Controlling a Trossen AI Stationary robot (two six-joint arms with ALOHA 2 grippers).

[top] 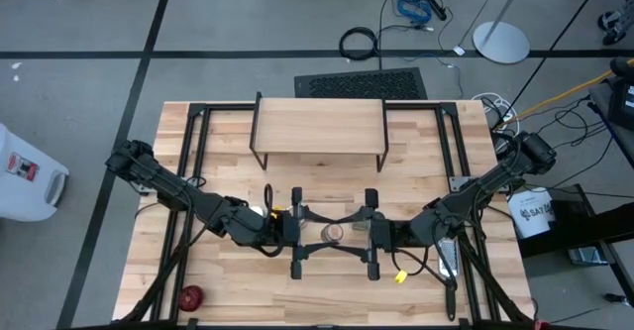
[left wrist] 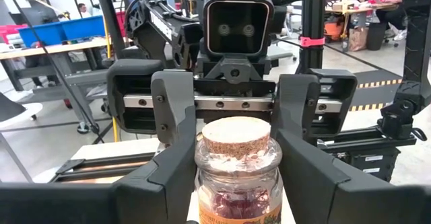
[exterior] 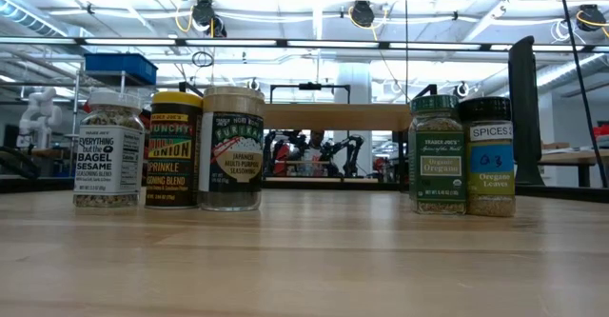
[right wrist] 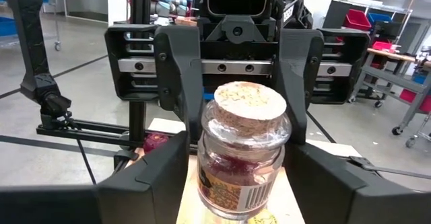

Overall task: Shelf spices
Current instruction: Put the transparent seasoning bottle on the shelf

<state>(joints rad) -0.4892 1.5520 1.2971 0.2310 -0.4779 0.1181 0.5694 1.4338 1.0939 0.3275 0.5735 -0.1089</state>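
Cork-topped jar (left wrist: 237, 173) clamped by left fingers (left wrist: 158, 190); right fingers (left wrist: 174, 109) close around it too.

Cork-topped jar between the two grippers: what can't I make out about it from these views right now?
- High view: the cork-topped jar shows between the left gripper and right gripper, too small for detail.
- Both wrist views: the bottom edge cuts off its base in the left one only; the label is unreadable.
- Low view: the row of spice jars fills the foreground; this jar is not visible.
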